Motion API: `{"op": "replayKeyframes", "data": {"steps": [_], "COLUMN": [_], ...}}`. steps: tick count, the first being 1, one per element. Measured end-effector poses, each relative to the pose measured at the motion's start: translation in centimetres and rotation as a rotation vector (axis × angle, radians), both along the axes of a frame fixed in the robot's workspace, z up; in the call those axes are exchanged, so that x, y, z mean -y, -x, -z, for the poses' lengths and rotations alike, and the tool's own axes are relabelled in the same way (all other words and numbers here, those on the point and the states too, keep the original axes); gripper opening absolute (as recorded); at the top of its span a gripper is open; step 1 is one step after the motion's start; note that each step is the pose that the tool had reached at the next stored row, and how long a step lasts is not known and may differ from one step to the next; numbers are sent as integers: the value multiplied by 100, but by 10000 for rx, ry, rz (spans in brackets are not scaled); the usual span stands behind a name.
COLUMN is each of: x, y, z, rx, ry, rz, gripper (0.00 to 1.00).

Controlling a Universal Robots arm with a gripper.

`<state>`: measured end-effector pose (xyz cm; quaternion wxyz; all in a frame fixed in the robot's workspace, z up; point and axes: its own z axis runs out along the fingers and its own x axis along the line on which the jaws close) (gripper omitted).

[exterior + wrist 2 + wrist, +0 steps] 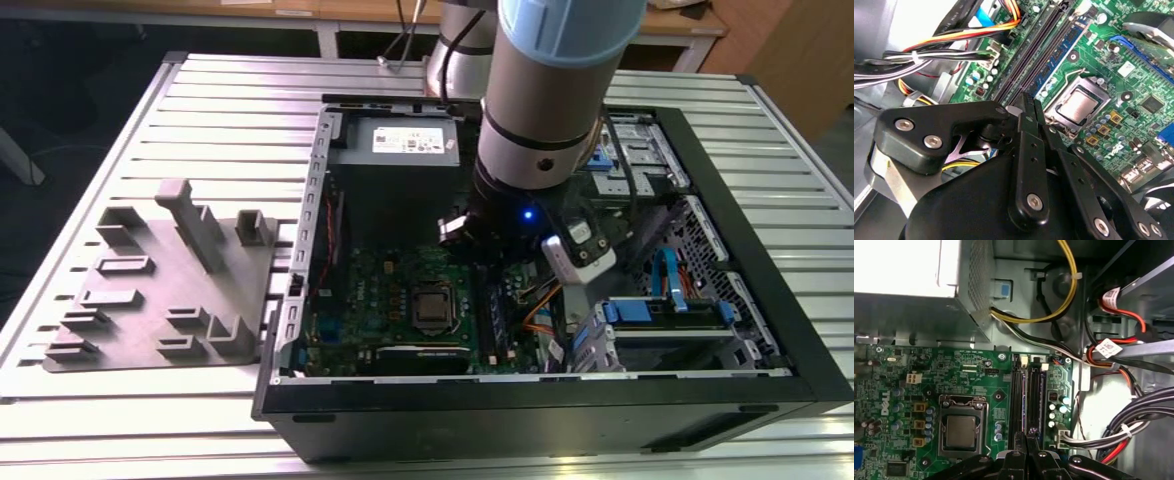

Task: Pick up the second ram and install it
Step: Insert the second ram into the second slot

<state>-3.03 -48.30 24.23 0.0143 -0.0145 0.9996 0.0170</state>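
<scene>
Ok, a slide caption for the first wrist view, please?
End effector over the memory slots, next to the motherboard's CPU socket.

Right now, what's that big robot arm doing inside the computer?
The robot arm hangs down into an open computer case. Its gripper has its fingers shut together, with the tips right over the long black memory slots on the green motherboard. A bluish RAM stick with black chips stands in one slot there. I can't tell if the fingers are touching it.
</scene>
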Motion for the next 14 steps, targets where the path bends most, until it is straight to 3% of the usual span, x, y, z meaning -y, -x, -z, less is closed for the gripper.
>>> {"op": "replayKeyframes", "data": {"steps": [14], "x": [0], "y": [10], "z": [113], "rx": [0], "ry": [-1], "rz": [5], "gripper": [9]}}
